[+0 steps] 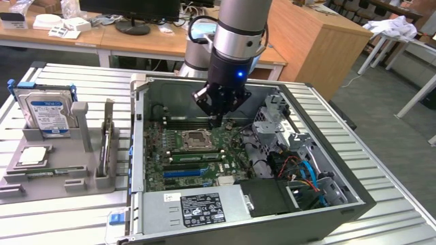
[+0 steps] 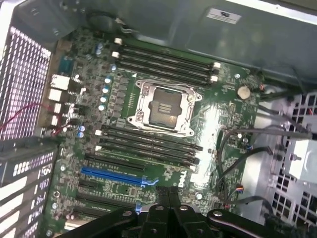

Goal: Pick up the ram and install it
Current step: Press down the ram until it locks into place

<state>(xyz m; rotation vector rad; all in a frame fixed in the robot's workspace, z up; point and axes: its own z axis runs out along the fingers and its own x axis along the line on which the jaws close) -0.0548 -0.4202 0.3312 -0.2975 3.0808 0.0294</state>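
Pincer (image 1: 216, 121) (image 2: 168, 191) jaws together, gripping nothing, down inside the open PC case (image 1: 340, 209) over the black memory slots (image 1: 187, 122) (image 2: 166, 62) just beside the CPU socket (image 1: 197, 138) (image 2: 163, 106). Ram (image 1: 107, 138) sits well off to the exterior view's left, outside the case, on edge in the grey holder (image 1: 61, 168), long axis running left-to-right. The hard drive (image 1: 48, 115) stands in the same holder. Bare counter (image 1: 61, 219) around the holder.

Pincer (image 2: 167, 194) shut — above motherboard (image 2: 163, 148), empty CPU socket (image 2: 162, 106).
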